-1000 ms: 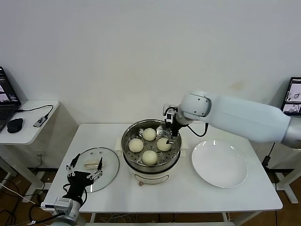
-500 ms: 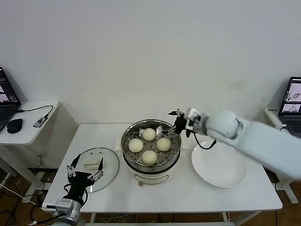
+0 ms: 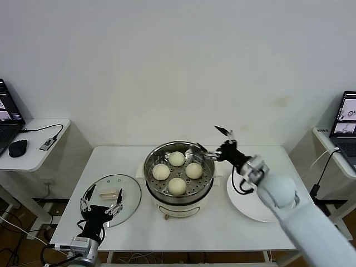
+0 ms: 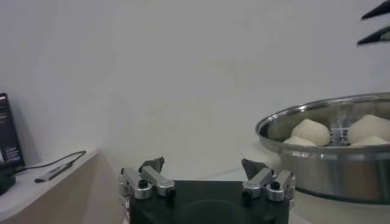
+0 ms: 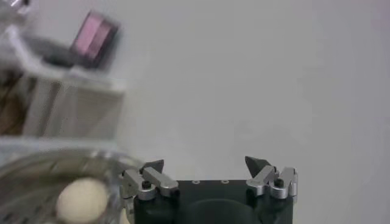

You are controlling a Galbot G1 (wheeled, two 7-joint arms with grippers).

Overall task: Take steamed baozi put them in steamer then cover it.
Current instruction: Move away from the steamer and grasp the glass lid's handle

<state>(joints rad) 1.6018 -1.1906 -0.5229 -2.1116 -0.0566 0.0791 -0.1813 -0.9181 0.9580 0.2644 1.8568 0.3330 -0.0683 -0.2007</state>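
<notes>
Head view shows you four baozi (image 3: pixel 177 172) sitting in the steamer (image 3: pixel 179 190), right gripper (image 3: pixel 214 142) empty and spread above its right rim, left gripper (image 3: pixel 100 197) spread near the cover (image 3: pixel 114 199), whose glass could slip from a shallow pinch on its handle.

Lab/office test bay: bare white wall, white table (image 3: pixel 233 233), laptops (image 3: pixel 346 119) on side desks (image 3: pixel 33 144), loose cables.

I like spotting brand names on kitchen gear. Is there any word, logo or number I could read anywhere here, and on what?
No text can be read anywhere.
Steamer, glass cover, white plate: no label visible.
Laptop screens at the left edge and right edge: content too small to read.
</notes>
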